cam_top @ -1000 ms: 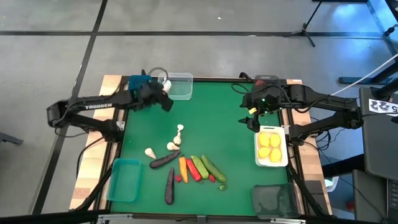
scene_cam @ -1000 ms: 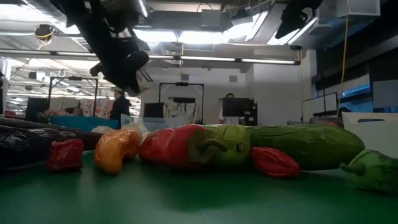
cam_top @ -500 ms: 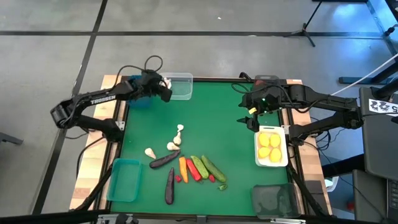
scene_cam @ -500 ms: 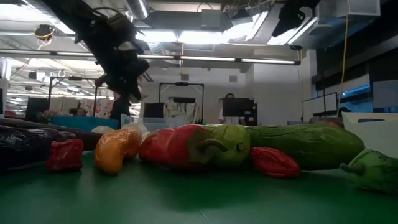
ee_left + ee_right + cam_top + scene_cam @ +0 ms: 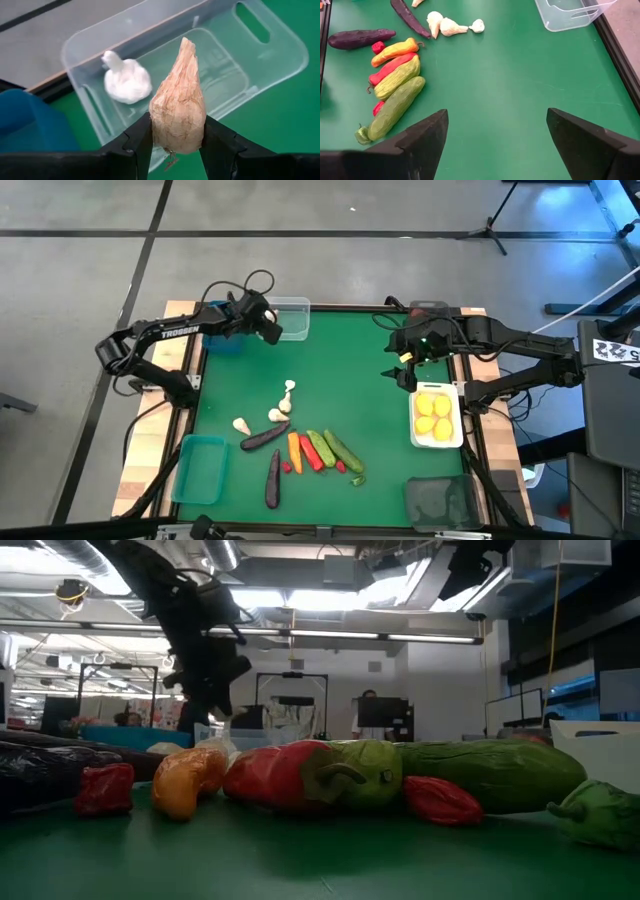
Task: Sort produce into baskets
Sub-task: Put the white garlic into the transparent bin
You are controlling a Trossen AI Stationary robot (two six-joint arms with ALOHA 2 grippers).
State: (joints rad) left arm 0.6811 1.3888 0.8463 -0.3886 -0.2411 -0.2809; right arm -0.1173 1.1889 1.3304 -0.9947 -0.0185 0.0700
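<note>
— Garlic clove (image 5: pixel 177 102) first: my left gripper (image 5: pixel 175 145) has its fingers clamped on it, hanging over the clear tray (image 5: pixel 291 318) at the table's far left corner. One bulb (image 5: pixel 126 80) already lies inside.

— So you're mid-drop?

— I judge so. Next I'd part the fingers with the clove above the tray floor, not its rim.

— And the right gripper (image 5: pixel 495 137)?

— Wide open, empty, waiting beside the white tray (image 5: pixel 437 442) of lemons (image 5: pixel 434 417).

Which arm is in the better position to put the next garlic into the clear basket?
Left. The left gripper is shut on a garlic clove right at the clear basket, which already holds one garlic. The right gripper is open and empty near the white basket.
</note>
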